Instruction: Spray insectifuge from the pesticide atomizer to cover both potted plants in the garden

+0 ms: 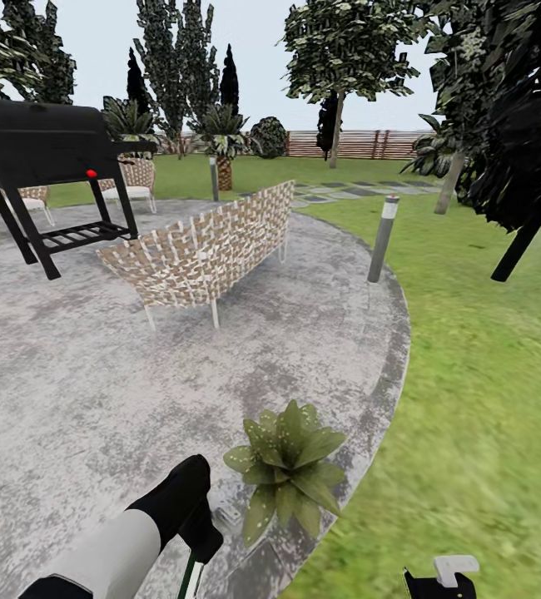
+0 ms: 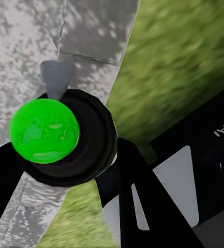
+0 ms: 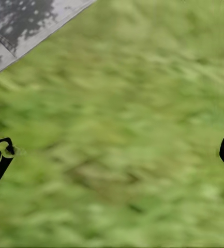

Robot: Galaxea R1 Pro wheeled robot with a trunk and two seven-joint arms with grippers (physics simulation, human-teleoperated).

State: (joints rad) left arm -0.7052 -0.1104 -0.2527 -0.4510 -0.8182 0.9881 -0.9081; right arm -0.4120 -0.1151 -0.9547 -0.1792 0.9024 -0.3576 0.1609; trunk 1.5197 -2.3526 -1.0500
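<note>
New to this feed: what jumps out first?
A speckled green rosette potted plant sits at the grey concrete patio's edge, just ahead of the left gripper. In the left wrist view that gripper is clamped on the dark green pesticide atomizer. Behind stand a wicker seat and black grill.

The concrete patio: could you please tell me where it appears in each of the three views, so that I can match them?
Head view: the patio covers the left and centre, and its curved edge runs down right of centre.
Left wrist view: the patio lies as grey slabs behind the pesticide atomizer.
Right wrist view: a grey corner of the patio lies beyond the grass.
Shared landmark: the lawn bordering the patio's edge.
</note>
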